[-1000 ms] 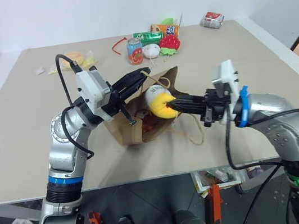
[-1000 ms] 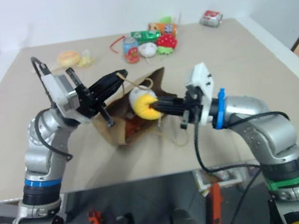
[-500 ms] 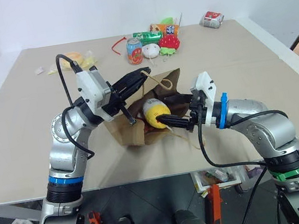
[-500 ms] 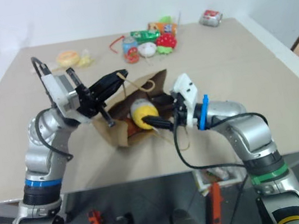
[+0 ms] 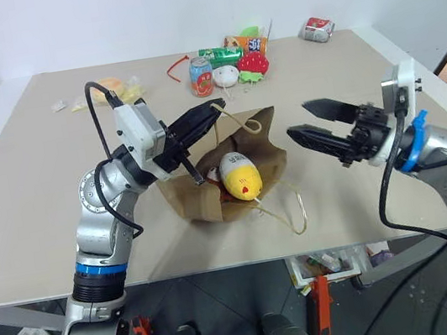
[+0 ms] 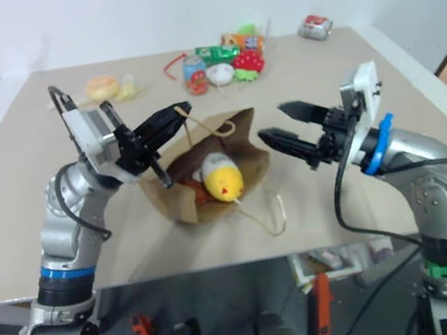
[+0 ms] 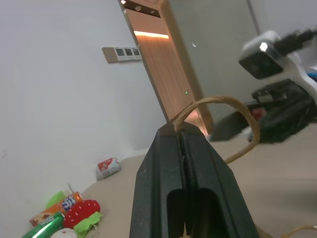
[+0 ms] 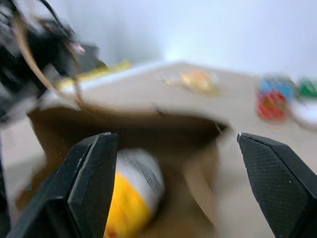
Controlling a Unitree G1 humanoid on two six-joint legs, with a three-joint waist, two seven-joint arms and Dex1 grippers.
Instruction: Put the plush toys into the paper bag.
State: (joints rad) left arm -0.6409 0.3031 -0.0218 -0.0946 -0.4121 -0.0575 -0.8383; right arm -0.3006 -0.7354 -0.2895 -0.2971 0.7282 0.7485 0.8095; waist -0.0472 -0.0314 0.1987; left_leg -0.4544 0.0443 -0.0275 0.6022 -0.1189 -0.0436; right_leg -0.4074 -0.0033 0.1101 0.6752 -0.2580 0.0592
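Left claw [image 5: 203,117] is pressed together on 1 twisted cord handle [image 5: 237,120] of the paper bag [image 5: 211,199], holding the mouth lifted near the centre of the frame. Our right claw [image 5: 311,119] sits right of the bag, its 2 black fingers spread wide, empty and apart from everything.

We see the yellow ball plush [image 5: 240,177] lying in the bag's open mouth, white top pointing up-frame, small face showing. Something reddish-brown shows deeper inside the bag beside it; we cannot tell whether that is the monkey.

We judge the plush light and squashy, with a fuzzy surface that grips well; a pinch across its round middle should hold, and it cannot break. The kraft paper looks thin, creased and floppy, so it needs the handle held up or the mouth may sag shut. The second handle [image 5: 292,213] loops loose on the desk [image 5: 37,222], toward the lower centre.
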